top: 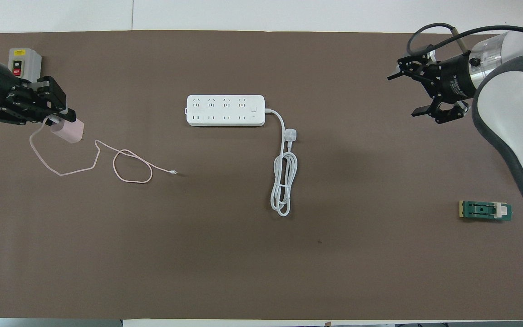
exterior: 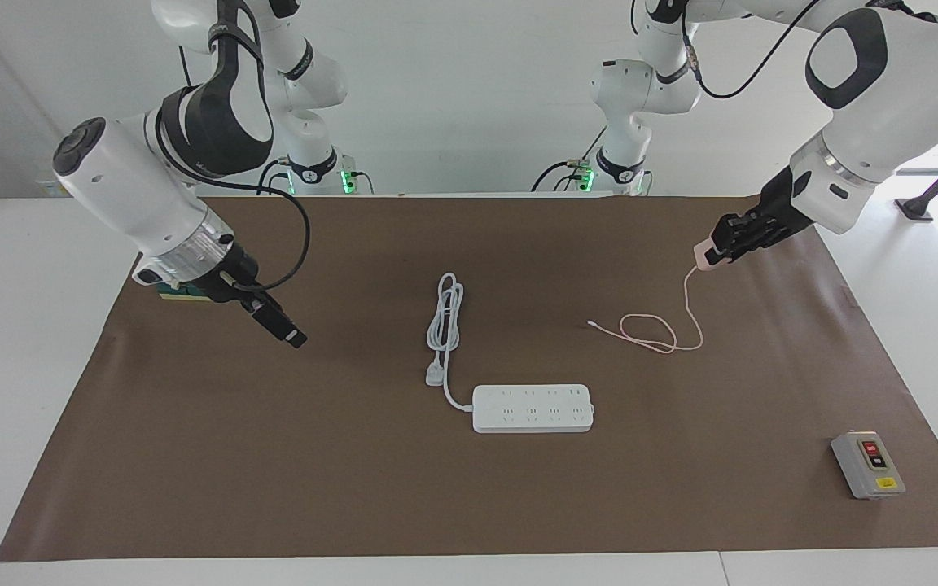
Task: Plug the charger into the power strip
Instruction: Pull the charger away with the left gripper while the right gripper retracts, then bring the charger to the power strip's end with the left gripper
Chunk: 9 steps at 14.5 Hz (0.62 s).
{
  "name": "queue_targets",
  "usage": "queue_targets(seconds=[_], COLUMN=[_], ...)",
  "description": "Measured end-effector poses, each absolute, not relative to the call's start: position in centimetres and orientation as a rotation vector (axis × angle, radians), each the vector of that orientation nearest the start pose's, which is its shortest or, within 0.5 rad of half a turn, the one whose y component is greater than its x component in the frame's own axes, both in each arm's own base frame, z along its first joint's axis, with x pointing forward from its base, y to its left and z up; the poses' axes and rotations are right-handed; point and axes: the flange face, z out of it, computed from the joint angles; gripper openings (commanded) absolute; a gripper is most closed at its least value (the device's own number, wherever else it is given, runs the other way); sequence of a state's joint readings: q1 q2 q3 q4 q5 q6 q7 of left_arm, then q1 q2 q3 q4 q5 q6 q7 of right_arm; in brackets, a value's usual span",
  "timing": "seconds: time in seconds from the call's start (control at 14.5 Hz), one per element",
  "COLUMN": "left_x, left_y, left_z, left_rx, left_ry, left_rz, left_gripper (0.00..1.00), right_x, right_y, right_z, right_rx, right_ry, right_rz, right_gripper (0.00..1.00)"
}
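Observation:
The pale pink charger [exterior: 704, 258] [top: 68, 132] hangs in the air over the mat toward the left arm's end, with my left gripper [exterior: 717, 251] [top: 61, 122] shut on it. Its thin pink cable [exterior: 655, 333] [top: 125, 165] drops to the mat and lies there in a loop. The white power strip [exterior: 532, 408] [top: 225, 110] lies flat mid-table, sockets up, farther from the robots than the cable loop. My right gripper [exterior: 286, 330] [top: 403, 95] hangs open and empty over the mat toward the right arm's end.
The strip's thick white cord [exterior: 446, 319] [top: 284, 181] lies bundled beside it, ending in a white plug [exterior: 435, 374] [top: 291, 135]. A grey box with red and black buttons [exterior: 868, 464] [top: 24, 63] sits near the left arm's end. A green block [exterior: 166, 289] [top: 485, 210] lies near the right arm's end.

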<state>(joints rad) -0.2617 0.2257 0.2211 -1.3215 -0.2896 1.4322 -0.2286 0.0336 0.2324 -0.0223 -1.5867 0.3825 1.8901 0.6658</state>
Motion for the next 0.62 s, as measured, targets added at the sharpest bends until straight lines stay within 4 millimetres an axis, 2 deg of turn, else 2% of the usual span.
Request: queue_targets(seconds=[0.14,0.34,0.48,0.62], left_x=[60.4,61.1,61.4,62.3], left_y=[-7.3,-6.9,-9.3,-12.1], left_z=[60.4,60.8,60.0,58.4], left_rx=[-3.331,-3.213,-3.119,-3.024], left_ry=[-0.344,-0.701,-0.802,-1.019], left_rz=[0.238,0.159,0.121,0.088], left_gripper=[0.00,0.00,0.00,0.00], right_x=[63.4,61.7,60.1,58.1], right_y=[1.5,-0.7,-1.9,-3.4], right_z=[52.0,53.9,55.8,58.0], right_rx=[-2.692,-2.863,-2.950,-3.015], right_ry=[0.874,0.624,0.478,0.332], right_rz=[0.039,0.010,0.012,0.025], right_gripper=[1.00,1.00,1.00,1.00])
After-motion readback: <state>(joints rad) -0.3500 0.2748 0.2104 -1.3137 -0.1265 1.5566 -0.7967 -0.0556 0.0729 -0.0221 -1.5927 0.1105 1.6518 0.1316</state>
